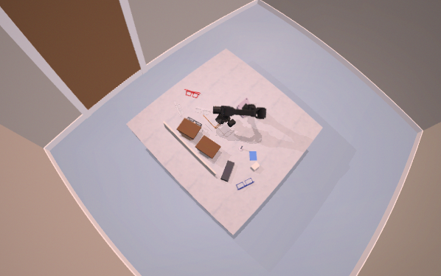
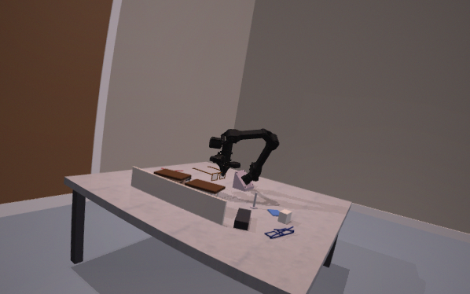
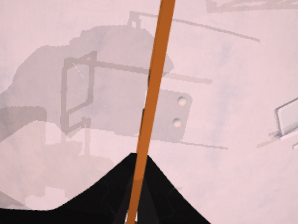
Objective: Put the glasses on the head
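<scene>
The tortoiseshell glasses (image 1: 209, 122) (image 2: 212, 174) (image 3: 156, 70) hang above the table with their temples open, pointing toward the back left in the exterior view. My gripper (image 2: 223, 175) (image 3: 139, 160) is shut on their front frame; its fingertips are hidden in the top view. The glasses' shadow lies on the table in the wrist view. Two brown-topped forms stand side by side, one left (image 1: 189, 128) (image 2: 172, 174) and one right (image 1: 208, 147) (image 2: 205, 185), apart from the glasses. I cannot tell a nose, ears or a green tag on either.
A long low wall (image 1: 189, 149) (image 2: 178, 200) runs beside the brown-topped forms. A dark block (image 1: 228, 170) (image 2: 243, 218), blue glasses (image 1: 245, 184) (image 2: 279, 233), a pale cube (image 1: 255, 166) (image 2: 284, 216), a blue square (image 1: 253, 156) (image 2: 273, 212), a small post (image 2: 255, 200) and red glasses (image 1: 191, 91) are on the table.
</scene>
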You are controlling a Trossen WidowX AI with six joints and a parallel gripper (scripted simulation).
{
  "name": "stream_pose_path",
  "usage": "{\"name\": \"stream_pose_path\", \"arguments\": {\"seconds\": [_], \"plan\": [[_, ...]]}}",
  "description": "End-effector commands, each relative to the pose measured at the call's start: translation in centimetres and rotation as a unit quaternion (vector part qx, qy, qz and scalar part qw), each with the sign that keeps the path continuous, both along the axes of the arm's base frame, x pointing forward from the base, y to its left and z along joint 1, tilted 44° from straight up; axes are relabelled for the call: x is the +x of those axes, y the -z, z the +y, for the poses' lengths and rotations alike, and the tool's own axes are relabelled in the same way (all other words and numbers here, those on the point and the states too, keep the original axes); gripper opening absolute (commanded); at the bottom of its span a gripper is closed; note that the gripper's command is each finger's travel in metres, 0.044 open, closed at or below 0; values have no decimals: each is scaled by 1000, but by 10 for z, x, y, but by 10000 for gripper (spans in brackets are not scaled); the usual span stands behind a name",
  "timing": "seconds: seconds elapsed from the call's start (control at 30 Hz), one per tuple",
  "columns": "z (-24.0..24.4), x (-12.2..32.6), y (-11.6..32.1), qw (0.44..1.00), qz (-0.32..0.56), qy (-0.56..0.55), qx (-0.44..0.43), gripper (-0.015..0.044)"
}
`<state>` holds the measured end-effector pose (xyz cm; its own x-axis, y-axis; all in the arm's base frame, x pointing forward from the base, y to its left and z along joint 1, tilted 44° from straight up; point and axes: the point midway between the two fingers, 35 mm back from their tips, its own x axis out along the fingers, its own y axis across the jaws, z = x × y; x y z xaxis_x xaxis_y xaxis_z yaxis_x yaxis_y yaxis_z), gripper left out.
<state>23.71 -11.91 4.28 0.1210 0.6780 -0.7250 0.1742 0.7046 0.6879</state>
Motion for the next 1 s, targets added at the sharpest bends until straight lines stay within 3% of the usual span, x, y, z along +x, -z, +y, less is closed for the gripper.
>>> {"name": "stream_pose_path", "arguments": {"seconds": [0.0,0.97], "plan": [[3,1,4,1000,1,3,2,0],[19,6,22,1000,1,3,1,0]]}}
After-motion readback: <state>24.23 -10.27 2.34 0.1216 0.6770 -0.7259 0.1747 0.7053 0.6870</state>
